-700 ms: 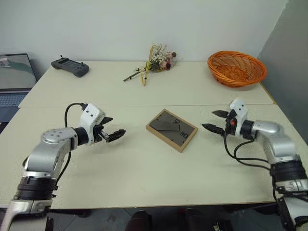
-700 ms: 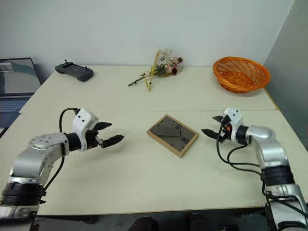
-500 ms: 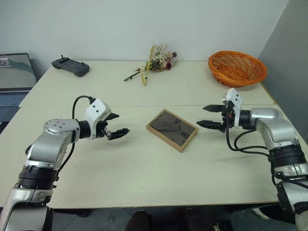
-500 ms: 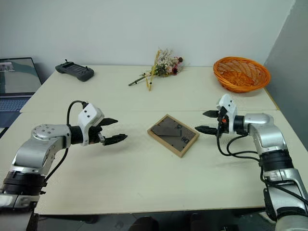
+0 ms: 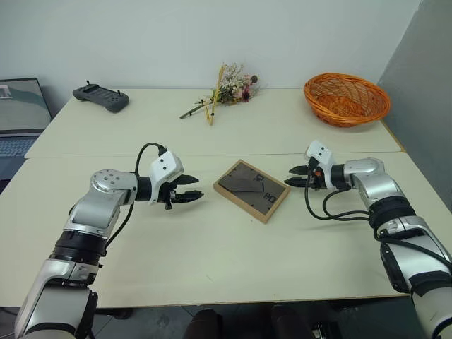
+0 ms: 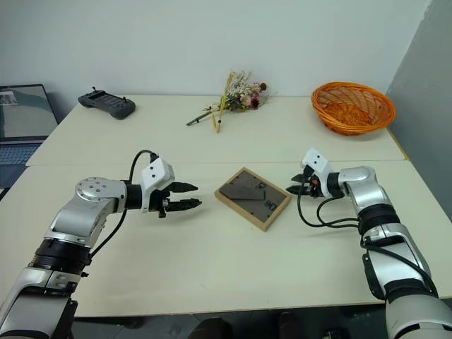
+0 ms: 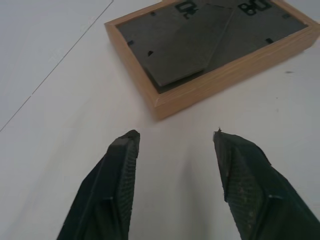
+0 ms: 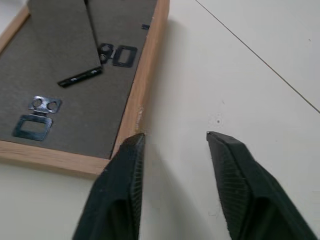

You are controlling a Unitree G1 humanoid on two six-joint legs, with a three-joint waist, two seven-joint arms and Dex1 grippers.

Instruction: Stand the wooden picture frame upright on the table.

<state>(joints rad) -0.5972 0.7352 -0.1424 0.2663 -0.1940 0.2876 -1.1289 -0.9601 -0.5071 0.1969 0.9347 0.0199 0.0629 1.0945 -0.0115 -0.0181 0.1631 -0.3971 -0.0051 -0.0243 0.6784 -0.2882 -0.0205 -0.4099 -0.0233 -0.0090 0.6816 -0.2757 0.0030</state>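
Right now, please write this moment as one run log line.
frame: wooden picture frame flat, back up, on table | left gripper: open, beside frame, apart | right gripper: open, at frame's edge | upright: not yet

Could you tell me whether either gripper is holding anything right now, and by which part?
Nothing is held: the left gripper and right gripper are open beside the picture frame, lying face down.

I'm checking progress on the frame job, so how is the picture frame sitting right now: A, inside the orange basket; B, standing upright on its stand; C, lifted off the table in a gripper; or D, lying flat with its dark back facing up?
D: the picture frame lies flat on the table, dark back and folded stand facing up.
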